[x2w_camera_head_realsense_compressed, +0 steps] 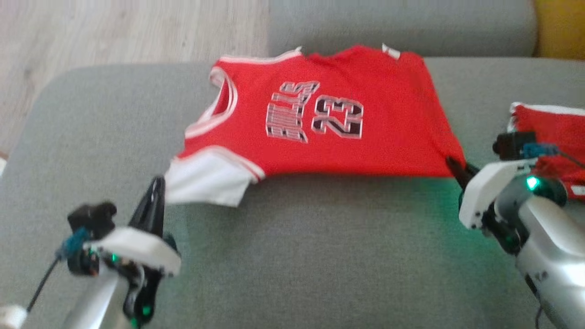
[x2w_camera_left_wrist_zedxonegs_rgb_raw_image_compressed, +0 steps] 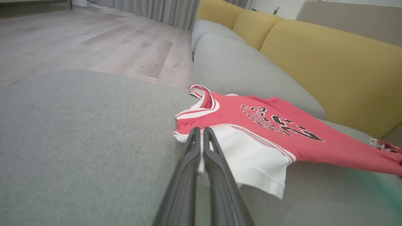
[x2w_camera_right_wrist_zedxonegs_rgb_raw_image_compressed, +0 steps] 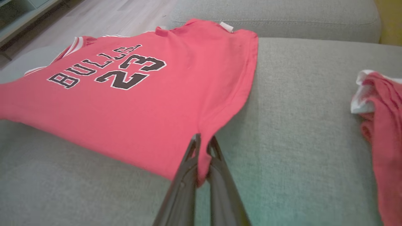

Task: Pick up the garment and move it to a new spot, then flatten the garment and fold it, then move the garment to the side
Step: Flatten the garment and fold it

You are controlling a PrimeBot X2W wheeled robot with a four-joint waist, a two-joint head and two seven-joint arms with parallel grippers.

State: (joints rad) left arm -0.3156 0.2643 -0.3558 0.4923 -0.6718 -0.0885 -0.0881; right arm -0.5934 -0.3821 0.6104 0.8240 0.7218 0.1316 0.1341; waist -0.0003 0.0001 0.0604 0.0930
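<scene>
A red jersey (x2w_camera_head_realsense_compressed: 320, 119) with white trim, "BULLS 23" on its chest, lies spread across the grey sofa seat (x2w_camera_head_realsense_compressed: 297, 256). Its near edge is lifted off the cushion. My left gripper (x2w_camera_head_realsense_compressed: 157, 185) is shut on the white sleeve (x2w_camera_left_wrist_zedxonegs_rgb_raw_image_compressed: 251, 157) at the jersey's near left corner (x2w_camera_left_wrist_zedxonegs_rgb_raw_image_compressed: 201, 130). My right gripper (x2w_camera_head_realsense_compressed: 452, 164) is shut on the red hem corner (x2w_camera_right_wrist_zedxonegs_rgb_raw_image_compressed: 202, 147) at the near right. The jersey (x2w_camera_right_wrist_zedxonegs_rgb_raw_image_compressed: 132, 94) stretches between both grips.
A second red and white garment (x2w_camera_head_realsense_compressed: 553, 141) lies folded on the seat at the right, beside my right arm (x2w_camera_right_wrist_zedxonegs_rgb_raw_image_compressed: 383, 131). Grey and yellow back cushions (x2w_camera_left_wrist_zedxonegs_rgb_raw_image_compressed: 329, 69) rise behind. Wooden floor (x2w_camera_head_realsense_compressed: 114, 32) lies beyond the seat's far left edge.
</scene>
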